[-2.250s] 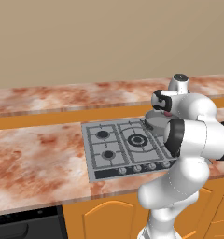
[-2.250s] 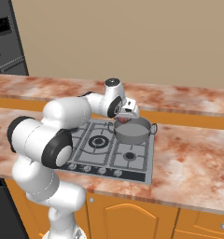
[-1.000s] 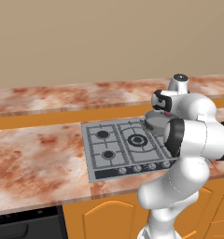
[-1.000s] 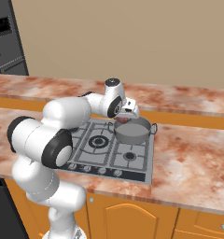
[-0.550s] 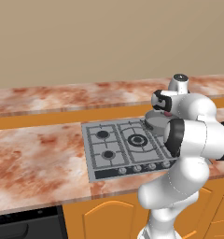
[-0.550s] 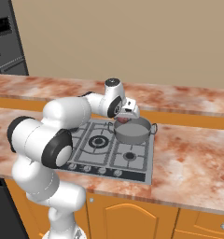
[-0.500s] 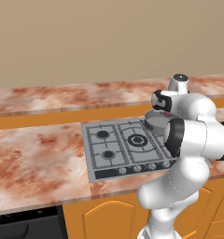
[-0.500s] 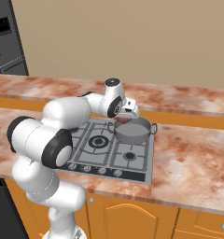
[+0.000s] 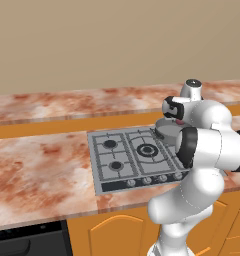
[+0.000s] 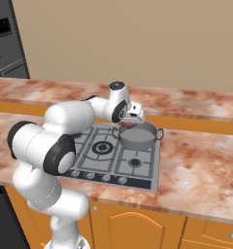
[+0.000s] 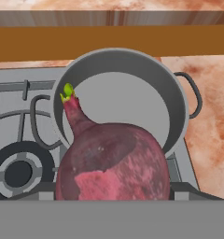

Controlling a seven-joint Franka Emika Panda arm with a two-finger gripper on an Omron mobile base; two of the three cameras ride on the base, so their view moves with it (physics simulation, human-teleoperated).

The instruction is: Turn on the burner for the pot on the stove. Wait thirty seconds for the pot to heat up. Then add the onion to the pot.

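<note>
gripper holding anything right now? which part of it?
Yes: the gripper holds the onion over the pot. Its fingertips are hidden, so the exact place of the hold can't be told.

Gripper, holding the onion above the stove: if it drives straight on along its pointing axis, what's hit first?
Most likely the pot: in the hand view the gripper looks past the held onion into its open inside. Depth is unclear, so near rim or bottom can't be told.

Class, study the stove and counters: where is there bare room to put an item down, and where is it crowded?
Free: the marble counter left of the stove, the counter right of it, and the raised back ledge. The stove's left burners are bare. Crowded: the back right burner, where the pot sits with the gripper and onion above it.
</note>
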